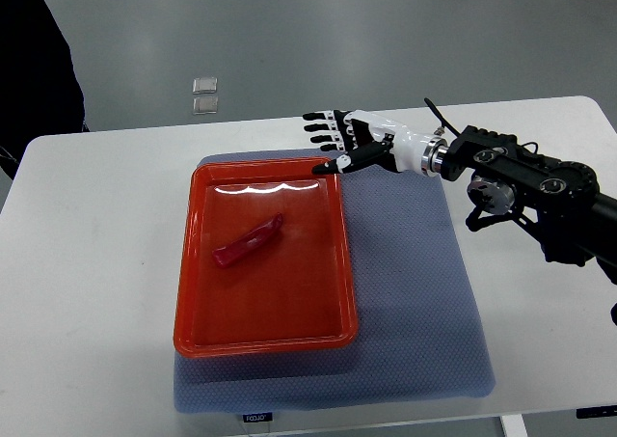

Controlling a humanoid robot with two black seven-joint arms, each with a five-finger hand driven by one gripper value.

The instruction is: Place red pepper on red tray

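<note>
Covering the white table [96, 263], a blue mat [424, 292] carries the red tray [193, 263].

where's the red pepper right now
In the top view, the red pepper lies inside the red tray, left of its centre, on the grey mat. The right hand is open, apart from it, over the tray's far right corner.

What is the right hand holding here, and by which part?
Nothing. The right hand is open, fingers spread, at the tray's far right corner; the pepper lies loose in the tray.
</note>
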